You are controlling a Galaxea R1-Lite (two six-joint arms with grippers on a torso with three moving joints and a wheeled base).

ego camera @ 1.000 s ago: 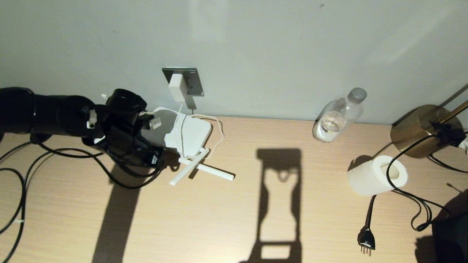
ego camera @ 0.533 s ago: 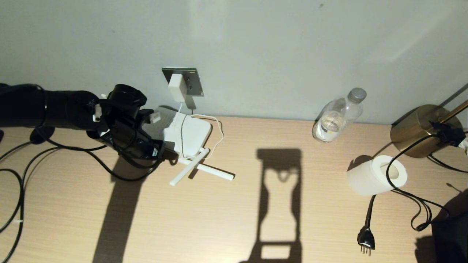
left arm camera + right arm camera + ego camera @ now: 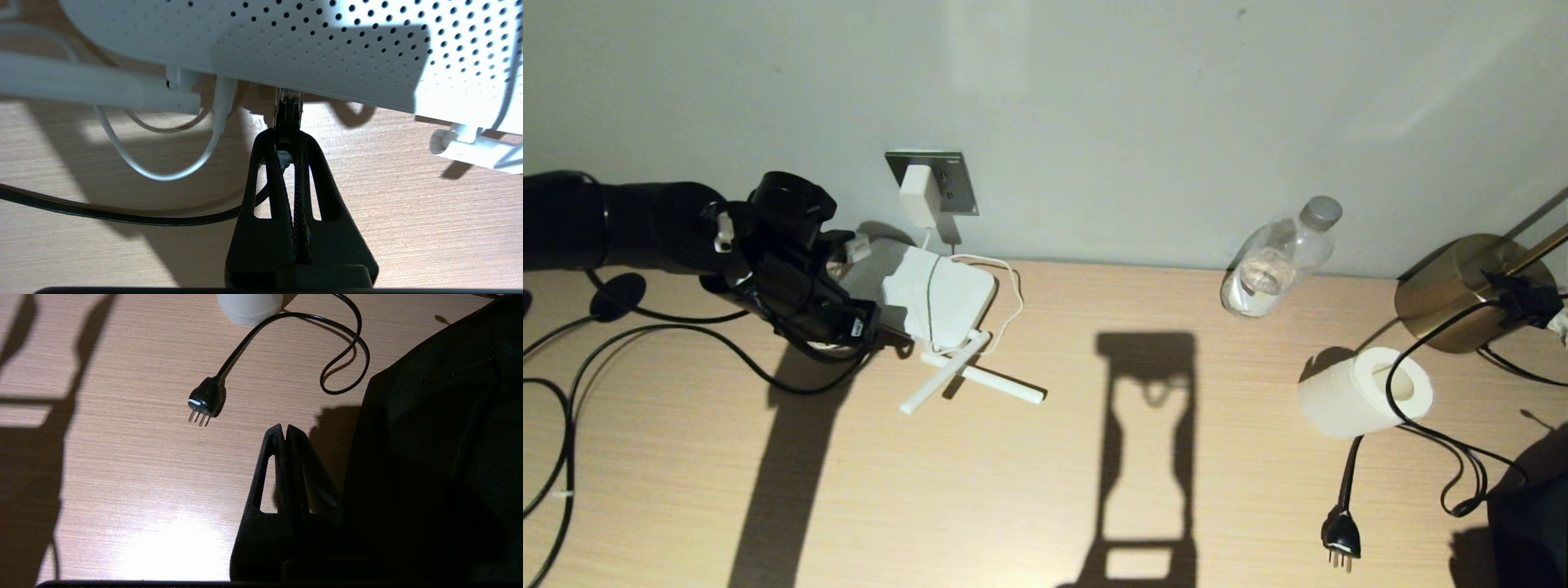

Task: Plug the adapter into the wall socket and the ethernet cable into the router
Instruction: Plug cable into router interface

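Observation:
My left gripper [image 3: 286, 136] is shut on the ethernet cable's clear connector [image 3: 288, 108]. The connector's tip meets the back edge of the white perforated router [image 3: 327, 49]; how deep it sits cannot be told. The black ethernet cable [image 3: 122, 216] trails away over the desk. In the head view the left gripper [image 3: 862, 327] is at the router's [image 3: 943, 298] left side. The white adapter [image 3: 919, 194] sits in the grey wall socket [image 3: 958, 186], and its thin white cord [image 3: 216, 122] enters the router beside the connector. My right gripper [image 3: 284, 430] is shut and parked low at the right.
Two router antennas [image 3: 968, 377] lie crossed on the wooden desk [image 3: 1013, 490]. At the right are a clear bottle [image 3: 1278, 261], a paper roll [image 3: 1364, 392], a brass lamp base [image 3: 1450, 298], a black three-pin plug [image 3: 1341, 539] and a dark bag [image 3: 441, 457]. Black cords loop at the far left [image 3: 564, 433].
My left arm has moved back towards the wall and slightly left, carrying the connector along the router's edge. The router, adapter and right arm have stayed put.

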